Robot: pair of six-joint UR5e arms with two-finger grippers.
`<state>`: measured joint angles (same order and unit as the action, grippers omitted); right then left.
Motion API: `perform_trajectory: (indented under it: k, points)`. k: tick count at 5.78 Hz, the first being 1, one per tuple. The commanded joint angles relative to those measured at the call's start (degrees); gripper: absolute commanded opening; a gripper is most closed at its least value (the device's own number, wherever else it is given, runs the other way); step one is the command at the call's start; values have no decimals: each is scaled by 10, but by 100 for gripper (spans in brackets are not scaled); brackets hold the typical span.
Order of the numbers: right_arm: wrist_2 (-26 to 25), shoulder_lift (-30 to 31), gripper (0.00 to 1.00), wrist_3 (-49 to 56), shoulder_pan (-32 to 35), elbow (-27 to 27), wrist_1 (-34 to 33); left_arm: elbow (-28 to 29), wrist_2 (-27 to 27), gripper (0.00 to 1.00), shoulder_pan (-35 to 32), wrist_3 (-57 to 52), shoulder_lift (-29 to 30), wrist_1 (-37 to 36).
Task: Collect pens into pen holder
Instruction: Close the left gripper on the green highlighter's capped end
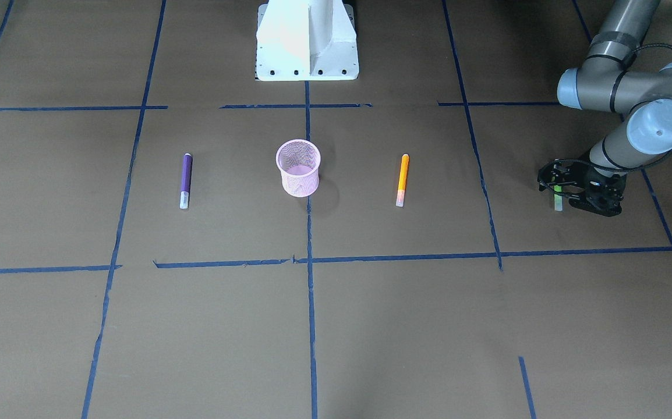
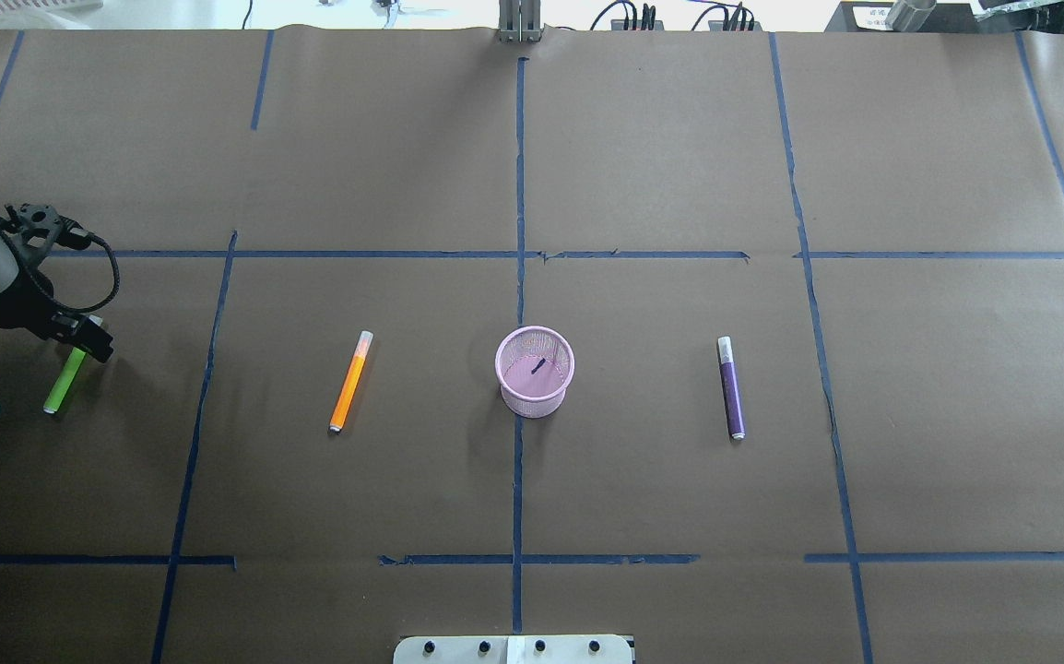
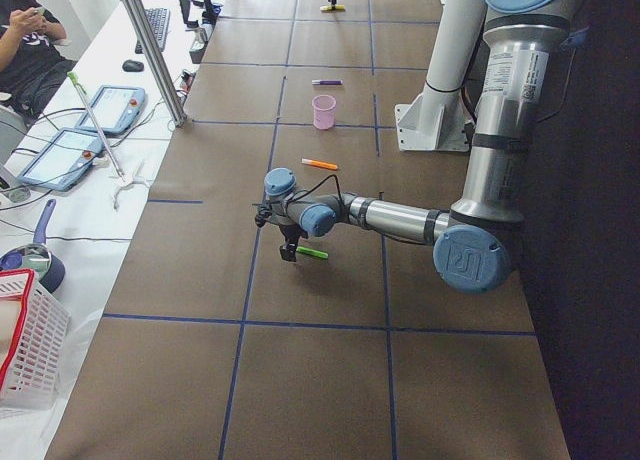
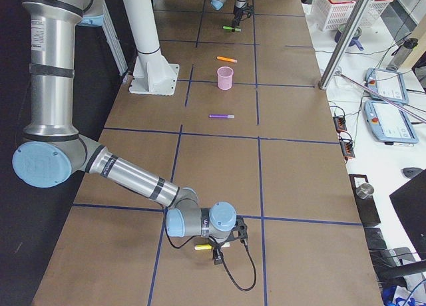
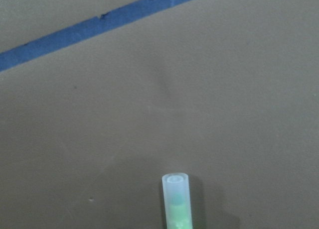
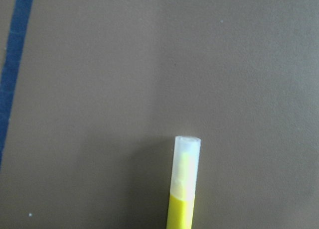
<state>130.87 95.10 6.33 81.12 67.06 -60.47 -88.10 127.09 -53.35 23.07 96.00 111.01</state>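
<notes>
From across the table, the pink wire-mesh pen holder [image 1: 298, 167] stands upright and slightly tapered on the brown paper table [image 1: 406, 331], right on a blue tape line [image 1: 311, 326] and in front of the white base block [image 1: 307, 41]. A purple pen [image 1: 185, 180] lies flat well off to one side of it and an orange pen [image 1: 402, 180] well off to the other, each a slim stick with a pale translucent cap end. Further out, the black left gripper [image 1: 557, 189] sits low over a green pen [image 1: 558, 202], whose pale cap pokes out from under it. From overhead, the holder's solid rim and mesh floor show, with one small dark mark inside. The orange pen lies slightly slanted, the purple one nearly straight, and the green pen's body trails out from beneath the left gripper. From the table's left end, the green pen looks to be lying on the paper at that gripper's fingers, but I cannot tell whether they are closed on it or spread. From the right end, the near arm reaches low along the table and the right gripper [image 4: 215, 251] is down at a yellow pen [image 4: 203, 247]; whether it grips the pen or is released I cannot tell. The left wrist camera shows only the green pen's clear round cap over matte paper and a tape strip. The right wrist camera shows the yellow pen's cloudy cap and glossy yellow barrel.
</notes>
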Motion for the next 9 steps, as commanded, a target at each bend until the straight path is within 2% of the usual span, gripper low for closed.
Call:
perform_trajectory:
  k: [1,2,4,5,8,9]
  points:
    - [0,0,100,0,0,0,0,-6,1,61,-1,0,0,0]
    - [0,0,100,0,0,0,0,-6,1,53,-1,0,-1,0]
    - [0,0,100,0,0,0,0,-7,1,22,-1,0,0,0]
    - [0,0,100,0,0,0,0,-8,2,11,-1,0,0,-1]
    - [0,0,100,0,0,0,0,-22,6,0,-2,-4,5,-6]
    - [0,0,100,0,0,0,0,-43,17,0,-13,-5,4,-11]
